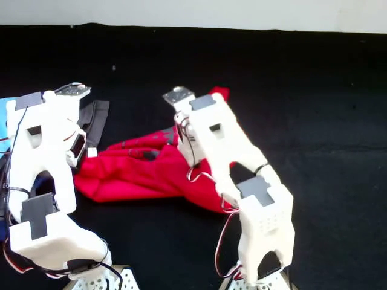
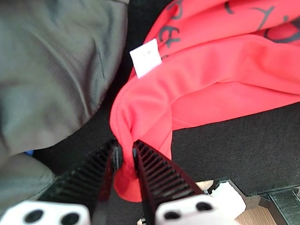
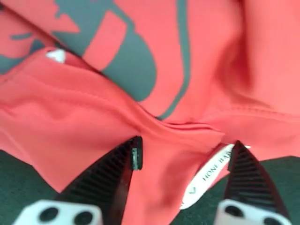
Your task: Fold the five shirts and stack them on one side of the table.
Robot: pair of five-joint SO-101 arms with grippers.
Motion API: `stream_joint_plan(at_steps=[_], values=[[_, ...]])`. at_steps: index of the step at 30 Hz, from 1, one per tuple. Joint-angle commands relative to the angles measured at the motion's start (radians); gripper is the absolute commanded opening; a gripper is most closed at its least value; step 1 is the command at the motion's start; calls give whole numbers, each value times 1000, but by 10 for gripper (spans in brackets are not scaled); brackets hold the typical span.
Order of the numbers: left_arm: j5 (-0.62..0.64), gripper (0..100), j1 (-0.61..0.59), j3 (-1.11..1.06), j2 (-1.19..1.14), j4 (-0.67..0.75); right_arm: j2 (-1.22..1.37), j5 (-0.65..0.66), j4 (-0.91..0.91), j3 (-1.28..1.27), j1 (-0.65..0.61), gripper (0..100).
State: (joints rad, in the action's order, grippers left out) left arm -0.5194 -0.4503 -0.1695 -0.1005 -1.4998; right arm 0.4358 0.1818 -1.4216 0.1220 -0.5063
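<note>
Here's the red shirt (image 1: 133, 172), sprawled in a rumpled heap across the middle of the black table (image 1: 302, 90), nowhere near flat and not yet folded. The left gripper (image 2: 125, 152) has its jaws closed tight on a bunched bit of the shirt's edge, with fabric squeezed between the ribbed pads, close to a little white tag (image 2: 146, 57). Right next to that pinch lies a grey shirt (image 2: 51, 70), its edge just beside the red one, and there's a sliver of blue cloth (image 1: 5, 121) at the table's edge beyond it. Over on the other side, the right gripper (image 3: 185, 152) hangs low over the red shirt (image 3: 93, 126) with its jaws spread wide and nothing in them; a seam and a sewn label (image 3: 206, 176) sit in the gap between them. This cloth looks thin, light and floppy, the kind that sags and slides instead of holding a shape, so a one-point grab will likely just drag it into a rope. The better bet is two holds well apart on the doubled hem or seam, where the fabric is thicker and less likely to slip out. The risk I'd watch: the left pinch sits near the grey shirt, and a pull could snag that along too.
</note>
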Motion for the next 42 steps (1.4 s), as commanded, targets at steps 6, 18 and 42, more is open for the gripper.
stream_joint_plan(at_steps=[6, 18, 42], values=[[6, 10, -7, 7, 4, 9, -5, 9, -19, 47, 16, 25], [6, 10, -4, 7, 4, 9, 2, 60, -12, 64, 61, 271], [6, 10, -2, 7, 4, 38, -193, 107, -5, 56, 77, 19]])
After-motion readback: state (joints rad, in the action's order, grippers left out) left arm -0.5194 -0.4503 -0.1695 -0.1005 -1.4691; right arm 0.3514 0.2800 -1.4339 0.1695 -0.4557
